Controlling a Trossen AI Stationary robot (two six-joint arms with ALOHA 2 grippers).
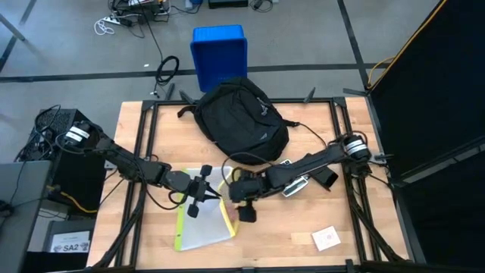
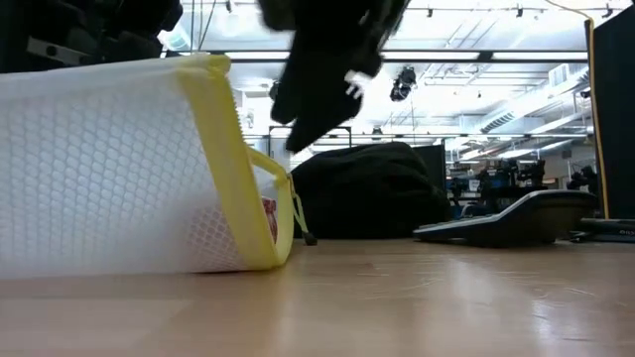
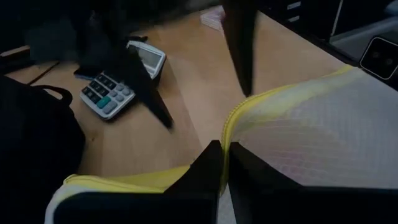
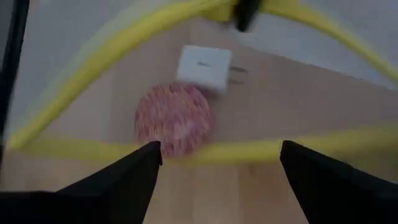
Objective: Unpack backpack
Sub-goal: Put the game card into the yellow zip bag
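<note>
The left gripper point(image 1: 206, 189) pinches the yellow rim of a white mesh pouch point(image 1: 203, 225), its fingers point(image 3: 211, 163) pressed together on the edge. The right gripper point(image 1: 241, 199) hovers just beside it at the pouch mouth, fingers point(image 4: 134, 168) spread, with a red-patterned disc point(image 4: 175, 119) and a white charger point(image 4: 204, 67) ahead of them. The backpack point(image 1: 241, 120) lies beyond both grippers; a calculator point(image 3: 118, 84) sits near the right arm.
</note>
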